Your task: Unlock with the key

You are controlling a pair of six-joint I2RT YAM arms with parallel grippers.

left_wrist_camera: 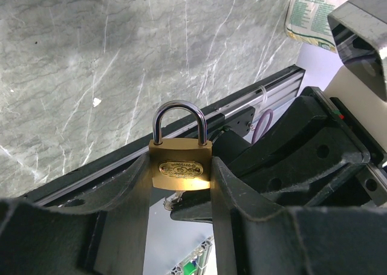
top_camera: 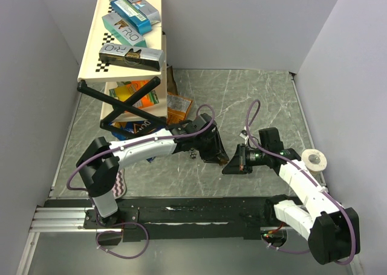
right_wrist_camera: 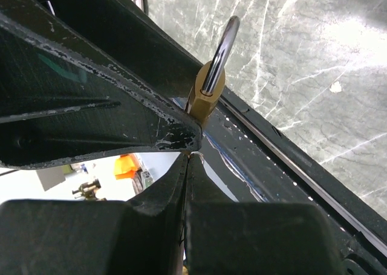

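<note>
My left tool pinches the brass padlock; right tool, pressed together, nips the tiny, slippery grey metal key.

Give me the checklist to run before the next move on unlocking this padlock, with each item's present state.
1. Padlock clamped between the left pincer fingers: ok.
2. Shackle released: not ok, both legs sit in the brass body.
3. Right pincer shut: ok.
4. Key held in the right pincer: cannot tell; only a small silver tip shows under the padlock.
5. Key seated in the keyhole: cannot tell, the keyhole is hidden.
</note>
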